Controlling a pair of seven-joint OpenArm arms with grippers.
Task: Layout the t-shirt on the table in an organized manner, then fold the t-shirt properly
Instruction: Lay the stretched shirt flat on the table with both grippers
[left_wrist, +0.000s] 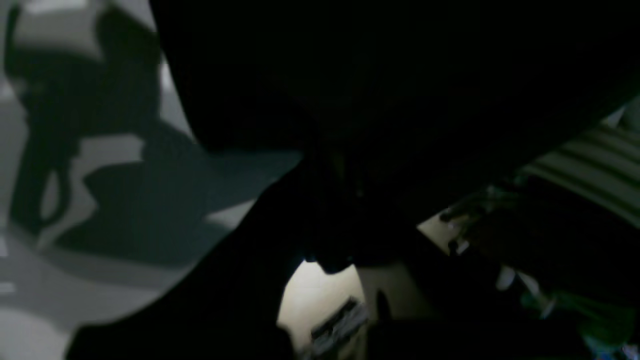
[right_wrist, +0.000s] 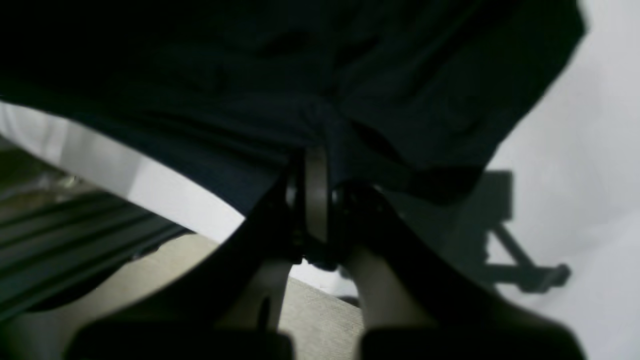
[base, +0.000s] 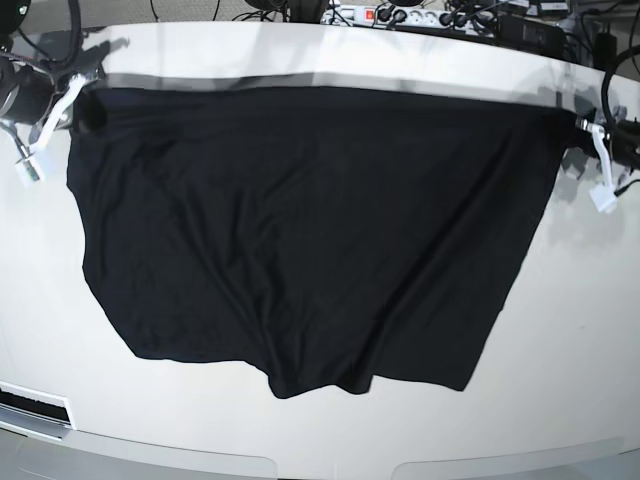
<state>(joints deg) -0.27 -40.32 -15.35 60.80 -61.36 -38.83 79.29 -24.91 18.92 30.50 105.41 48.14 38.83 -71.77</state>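
The black t-shirt (base: 300, 230) is spread wide across the white table (base: 560, 330), pulled taut between my two grippers at its far corners. On the base view's left, my right gripper (base: 88, 106) is shut on one corner. Seen from the right wrist, its fingers (right_wrist: 316, 170) pinch a bunched fold of t-shirt (right_wrist: 250, 75). My left gripper (base: 573, 122), on the base view's right, is shut on the other corner. The left wrist view is almost filled by dark t-shirt (left_wrist: 400, 75), so the fingertips there are hidden. The cloth's far edge casts a shadow band on the table.
A power strip (base: 385, 14) and tangled cables (base: 500, 20) lie along the table's far edge. The table's near edge (base: 330, 462) curves across the bottom of the base view. White tags (base: 604, 195) hang from both arms.
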